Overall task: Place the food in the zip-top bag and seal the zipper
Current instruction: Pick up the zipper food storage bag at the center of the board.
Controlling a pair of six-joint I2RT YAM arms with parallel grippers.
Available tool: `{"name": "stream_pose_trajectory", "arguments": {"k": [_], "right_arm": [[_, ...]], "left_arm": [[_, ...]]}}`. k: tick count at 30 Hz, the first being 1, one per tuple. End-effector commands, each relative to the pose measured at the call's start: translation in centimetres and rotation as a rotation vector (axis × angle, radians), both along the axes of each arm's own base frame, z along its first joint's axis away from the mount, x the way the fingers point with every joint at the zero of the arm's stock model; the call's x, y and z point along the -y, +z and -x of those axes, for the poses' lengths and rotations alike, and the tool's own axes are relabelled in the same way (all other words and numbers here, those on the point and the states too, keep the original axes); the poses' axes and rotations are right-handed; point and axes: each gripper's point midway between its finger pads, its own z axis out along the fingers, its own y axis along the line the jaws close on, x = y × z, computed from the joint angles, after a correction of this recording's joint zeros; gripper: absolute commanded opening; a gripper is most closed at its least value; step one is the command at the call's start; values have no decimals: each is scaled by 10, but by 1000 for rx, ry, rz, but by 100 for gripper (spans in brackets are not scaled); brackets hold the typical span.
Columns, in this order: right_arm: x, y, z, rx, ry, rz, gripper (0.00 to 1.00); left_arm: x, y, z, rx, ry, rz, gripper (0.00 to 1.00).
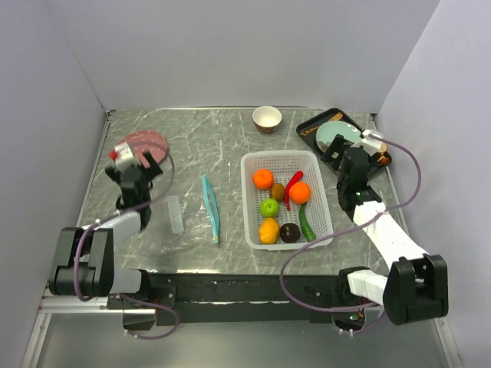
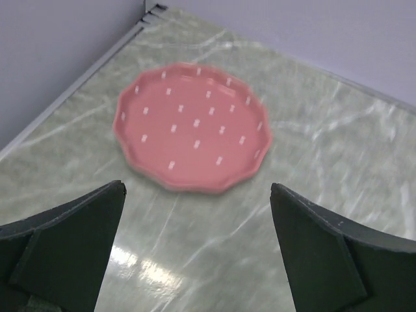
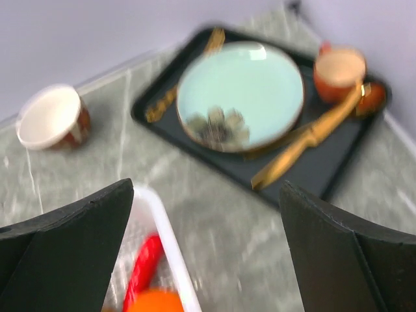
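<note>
You have no legible writing here: the small white label point(image 1: 176, 214) on the zip-top bag point(image 1: 193, 224), left of the basket point(image 1: 247, 201), is too small to read.

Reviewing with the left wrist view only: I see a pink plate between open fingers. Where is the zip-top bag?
Observer: The zip-top bag lies flat on the table, to the right of the left hand.
Operator: And the food?
Observer: The food is all in the white basket, which stands to the right of the bag.
</note>
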Motion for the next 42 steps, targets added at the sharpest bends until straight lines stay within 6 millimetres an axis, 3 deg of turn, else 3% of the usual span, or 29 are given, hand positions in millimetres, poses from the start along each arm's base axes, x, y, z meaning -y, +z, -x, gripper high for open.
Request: {"name": "stream_pose_trajectory", "arguments": {"k": [1,3,7,9,10,12,13,19,21,26,28,32,37,42], "right_arm": [[-15,-28,29,-109,41,-114,100],[-27,-17,30,-78,107,-141,100],[-44,10,23,-69,209,-148,100],[-41,7,20,-124,186,-154,100],[-41,28,14,-102,184,-163,100],[-44,25,10,-163,178,-195,100],[-47,39,5,-148,186,-210,100],[-83,29,2,-213,333,-336,100],[-91,19,7,-216,366,-370,100],[-103,28,1,-190,411,-428,100],[-110,31,-2,-196,442,-448,100],[-125,35,3,-198,517,-486,100],[-120,33,12,-177,505,-466,100],[-126,25,17,-183,537,-489,100]], "left_arm": [[-8,16,-9,-215,125,142,99],[2,18,-9,-227,101,220,99],[23,49,-10,-150,-2,316,99],[34,56,-13,-154,-64,336,99],[47,49,-13,-202,-126,361,99],[62,58,-18,-229,-207,373,99],[73,53,-18,-270,-261,384,99],[93,48,4,-350,-263,387,99],[111,47,13,-372,-286,358,99],[163,35,35,-461,-356,259,99],[163,22,41,-493,-322,264,99],[187,19,57,-513,-375,252,97],[181,0,69,-577,-307,201,91],[191,-17,82,-647,-287,142,90]]}}
